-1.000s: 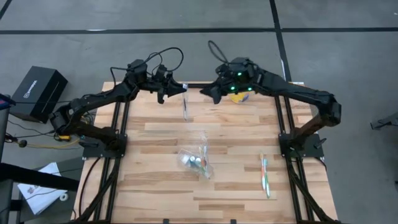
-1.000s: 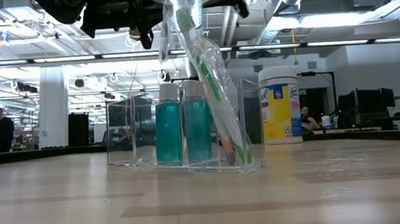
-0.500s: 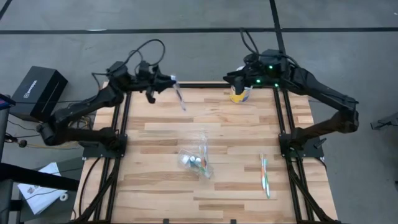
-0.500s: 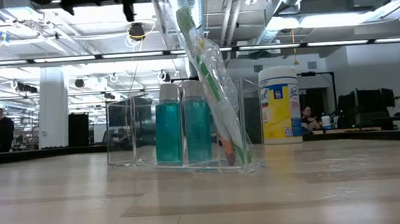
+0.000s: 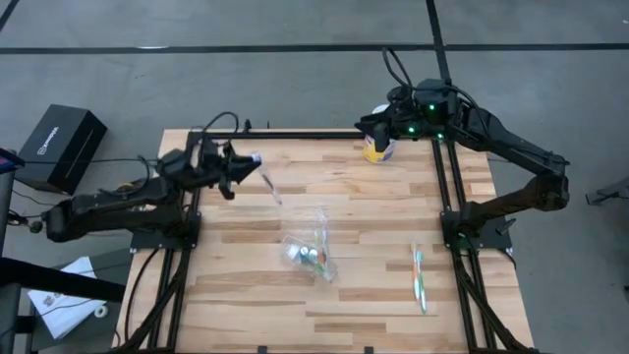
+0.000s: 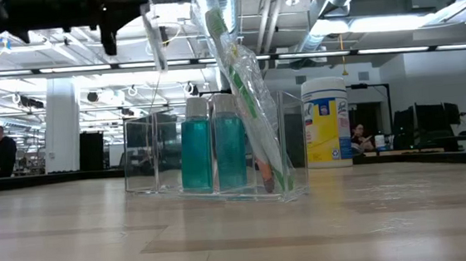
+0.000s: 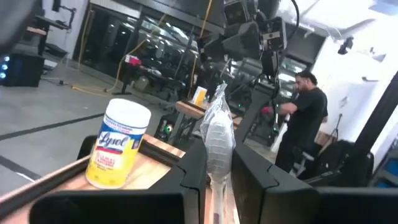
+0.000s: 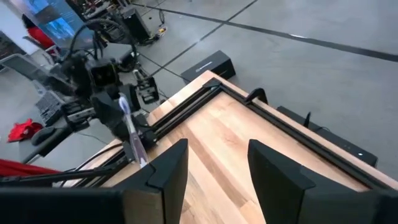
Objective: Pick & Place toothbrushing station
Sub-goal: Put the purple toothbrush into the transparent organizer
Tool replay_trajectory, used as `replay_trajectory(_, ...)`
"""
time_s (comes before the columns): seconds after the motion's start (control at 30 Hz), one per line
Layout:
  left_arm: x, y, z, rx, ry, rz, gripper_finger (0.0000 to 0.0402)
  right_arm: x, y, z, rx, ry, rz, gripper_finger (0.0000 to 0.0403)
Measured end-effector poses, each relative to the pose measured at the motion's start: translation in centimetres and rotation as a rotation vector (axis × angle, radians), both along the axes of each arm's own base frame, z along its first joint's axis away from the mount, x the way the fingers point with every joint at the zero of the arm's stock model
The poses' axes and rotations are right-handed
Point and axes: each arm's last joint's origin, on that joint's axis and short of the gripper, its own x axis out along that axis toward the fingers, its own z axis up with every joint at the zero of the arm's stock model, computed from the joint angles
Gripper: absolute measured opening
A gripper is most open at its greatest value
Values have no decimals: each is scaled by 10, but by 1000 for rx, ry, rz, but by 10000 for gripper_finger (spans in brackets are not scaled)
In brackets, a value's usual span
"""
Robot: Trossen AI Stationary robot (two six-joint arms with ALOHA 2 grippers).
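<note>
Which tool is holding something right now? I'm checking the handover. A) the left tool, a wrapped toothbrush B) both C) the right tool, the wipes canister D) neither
A: the left tool pinches a wrapped toothbrush, while the right tool is open and empty.

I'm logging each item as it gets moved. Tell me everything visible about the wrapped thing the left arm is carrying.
The slim toothbrush in a clear crinkled plastic wrapper hangs from the left end effector, whose two dark fingers are shut on its upper end. It is lifted clear of the light wooden table, over the far left part, slanting downward and touching nothing else. Its wrapper looks silvery and shiny, and its colour cannot be told.
</note>
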Motion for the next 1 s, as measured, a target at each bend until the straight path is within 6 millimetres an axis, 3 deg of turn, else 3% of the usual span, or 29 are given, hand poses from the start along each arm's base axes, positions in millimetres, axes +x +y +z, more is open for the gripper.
replay_trajectory(0.17, 4, -20, -22, -26, 39, 4, 37, 0, 1, 0, 11, -4, 29, 154)
replay_trajectory(0.73, 38, -73, -50, -23, 148, -71, 37, 1, 4, 0, 52, -18, 137, 143)
replay_trajectory(1.0, 55, -87, -70, -15, 205, -87, 37, 2, 6, 0, 46, -16, 157, 145)
